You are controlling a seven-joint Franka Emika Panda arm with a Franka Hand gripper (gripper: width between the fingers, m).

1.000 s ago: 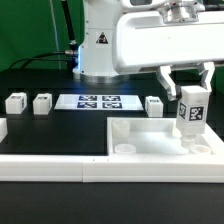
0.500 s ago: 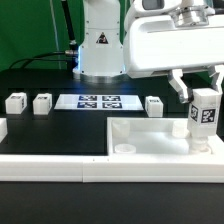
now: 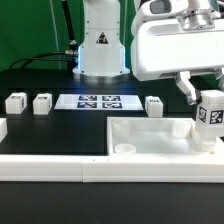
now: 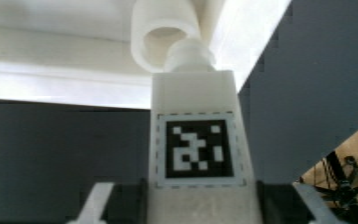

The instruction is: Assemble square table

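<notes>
As I judged it, the step in hand was fitting a leg. The gripper (image 3: 205, 93) had its jaws clamped on one leg (image 3: 210, 113) and held it upright over the slab (image 3: 150, 140), at the slab's edge on the exterior view's right. The next move called for lining the leg's tip up with the socket (image 4: 167, 42), lowering it straight, and probably turning it in. The arm (image 3: 175, 45) hung over that side with the gripper pointing down, while three other legs (image 3: 42, 103) stood apart from the slab near the marker board (image 3: 98, 101).
</notes>
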